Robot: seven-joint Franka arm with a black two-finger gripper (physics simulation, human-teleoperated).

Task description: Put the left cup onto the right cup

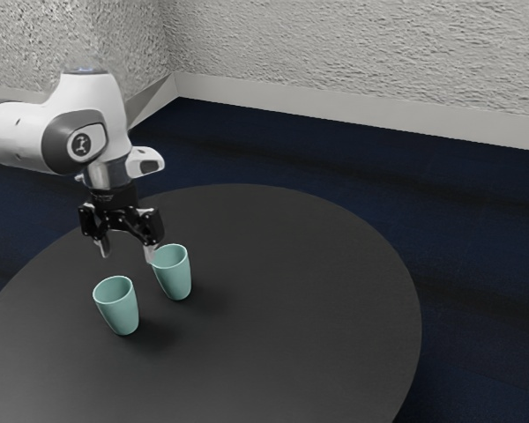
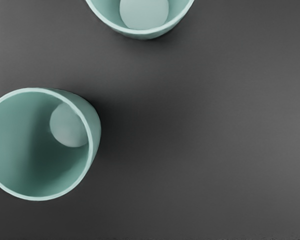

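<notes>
You see the gripper (image 1: 125, 250) spread wide, holding nothing, one finger just beside the back cup (image 1: 172, 271) rim. The front cup (image 1: 117, 305) stands upright near it on the round dark table (image 1: 317, 291), with navy carpet (image 1: 441, 194) and rough pale walls (image 1: 353, 44) beyond

Round dark table (image 1: 291, 291), blue carpet (image 1: 441, 194)
</notes>
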